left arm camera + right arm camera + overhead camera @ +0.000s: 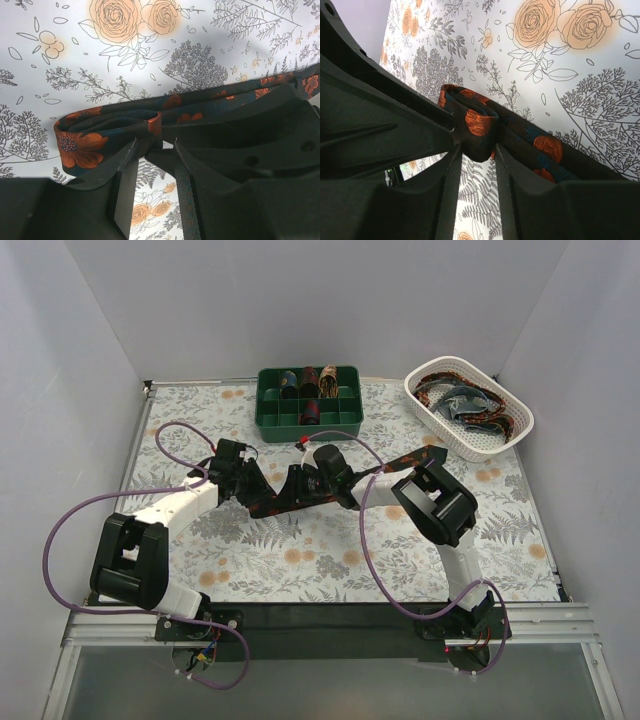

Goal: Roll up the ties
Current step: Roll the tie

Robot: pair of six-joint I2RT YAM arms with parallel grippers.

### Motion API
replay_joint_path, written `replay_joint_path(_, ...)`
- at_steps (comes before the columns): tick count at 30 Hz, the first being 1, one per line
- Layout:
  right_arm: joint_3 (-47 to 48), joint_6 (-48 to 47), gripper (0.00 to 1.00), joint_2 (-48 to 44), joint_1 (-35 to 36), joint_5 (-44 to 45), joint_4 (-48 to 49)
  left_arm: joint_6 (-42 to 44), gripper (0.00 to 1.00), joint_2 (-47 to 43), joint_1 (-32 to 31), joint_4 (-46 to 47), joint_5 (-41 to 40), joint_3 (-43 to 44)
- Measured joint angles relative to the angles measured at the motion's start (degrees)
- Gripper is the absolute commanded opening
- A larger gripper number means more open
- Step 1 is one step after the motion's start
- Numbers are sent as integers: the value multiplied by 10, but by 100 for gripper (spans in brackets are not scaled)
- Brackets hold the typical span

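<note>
**A:** Where's the tie?

**B:** The tie (75, 147) is mid-table, dark with orange-red flowers, strung between both grippers and resting on the cloth. The left gripper (156, 144) has its jaws narrow and pinches the fabric right at the tips. There's a crease where they bite.

**A:** Any free end?

**B:** A short folded loop sticks out past the left gripper on its outer side. It rests on the table (150, 55).

**A:** Right side?

**B:** The right gripper (476, 147) is also narrow and closed on the same tie. A folded bit sits down between its jaws and fills the gap. The rest of the strip runs off behind that gripper toward the right arm's far side and lies across the cloth.

**A:** How far apart are the grippers?

**B:** Close together, tips facing each other, with the tie bunched between them.

**A:** What's around them?

**B:** A green tray (270, 422) sits beyond both grippers. It's sectioned, with rolled ties (310, 380) in its back compartments. A white basket (428, 420) sits beyond and to the outside of the right gripper, well apart, with loose ties (462, 400) heaped in it. Purple cables (58, 530) loop off both arms, none of them touching the tie.
</note>
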Motion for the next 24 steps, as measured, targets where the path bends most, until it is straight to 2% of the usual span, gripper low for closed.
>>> replay_joint_path(6,1,8,22,9,0,-2,5,7,34,0,0,3,2,-6)
replay_joint_path(8,1,9,22,9,0,-3,9,17,38,-1,0,3,1,-7)
replay_joint_path(9,1,9,22,9,0,-3,10,27,44,-3,0,3,-2,-7)
replay_joint_path(12,1,9,22,9,0,-7,12,72,54,-18,0,3,-16,-7)
replay_joint_path(13,1,9,22,9,0,-8,12,96,65,-27,0,4,-21,-7)
replay_joint_path(16,1,8,22,9,0,-10,12,182,74,-60,0,9,-32,-7)
replay_joint_path(24,1,7,22,9,0,-16,12,435,76,-93,0,23,-11,-32)
